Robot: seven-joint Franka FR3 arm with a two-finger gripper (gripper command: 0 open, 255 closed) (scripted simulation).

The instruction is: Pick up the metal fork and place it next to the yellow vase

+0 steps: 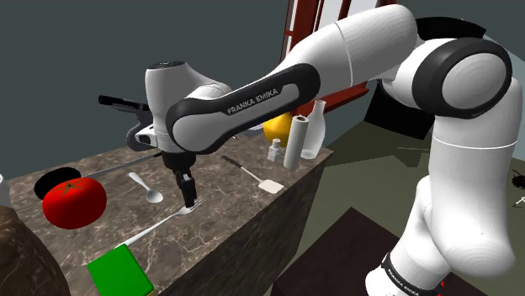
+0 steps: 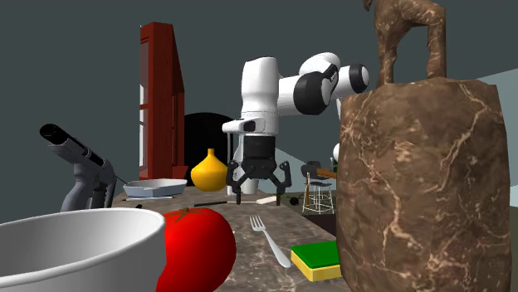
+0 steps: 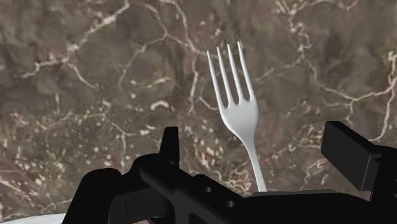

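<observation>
A pale metal fork (image 1: 165,223) lies flat on the dark marble counter (image 1: 223,198), tines toward the arm's side. My gripper (image 1: 188,198) hangs open just over the fork's tine end, pointing down. In the wrist view the fork (image 3: 238,102) runs between my fingers (image 3: 170,144), its handle passing midway; neither finger touches it. The second exterior view has the fork (image 2: 269,236) in front of the spread gripper (image 2: 259,189). The yellow vase (image 1: 278,129) stands at the counter's far end, behind the arm; it also appears as the yellow vase (image 2: 209,170) beside the gripper.
A red tomato (image 1: 74,203), a spoon (image 1: 145,189) and a green sponge (image 1: 120,271) lie around the fork. White bottles (image 1: 296,140) and a spatula (image 1: 253,176) sit near the vase. A brown marble statue (image 2: 423,182) and a white bowl (image 2: 75,245) stand close to the second camera.
</observation>
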